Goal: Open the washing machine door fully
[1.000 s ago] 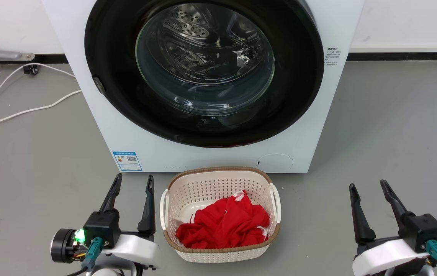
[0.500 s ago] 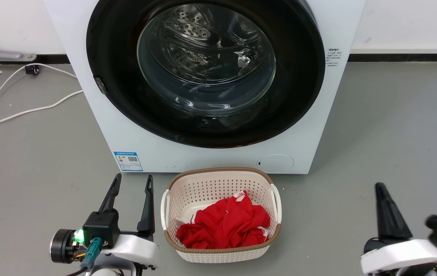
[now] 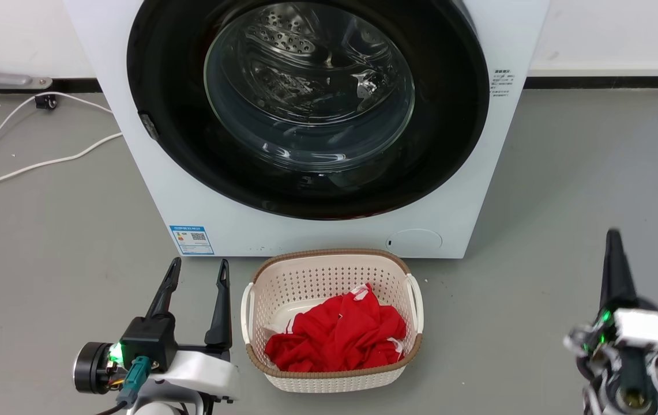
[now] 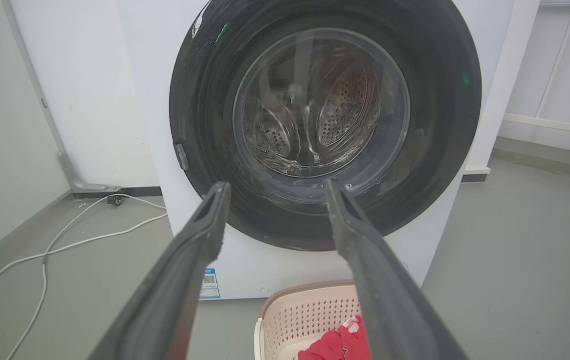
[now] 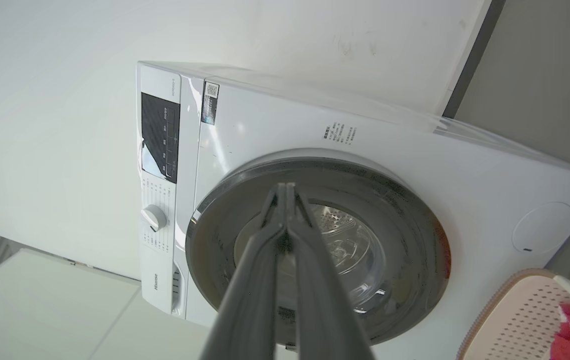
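The washing machine (image 3: 190,213) is a big white box straight ahead. Its washing machine door (image 3: 308,92), a glossy black ring around bulging clear glass, lies flat against the front, shut. My left gripper (image 3: 200,264) stands open and empty at the lower left, short of the machine. Along its fingers the door (image 4: 322,100) fills the left wrist view behind that gripper (image 4: 276,186). My right gripper (image 3: 612,236) is at the lower right, rolled onto its side. In the right wrist view this gripper (image 5: 285,186) has its fingers pressed together, pointing at the door (image 5: 344,240) from a distance.
A cream laundry basket (image 3: 259,300) holding red cloth (image 3: 337,337) sits on the floor directly below the door, between my arms. White cables (image 3: 29,167) run over the grey floor at the left. A blue label (image 3: 191,240) and round cap (image 3: 414,240) mark the machine's lower front.
My right gripper has rolled onto its side, risen toward the machine and gone from open to shut. The left arm has stayed put. The door has not moved.
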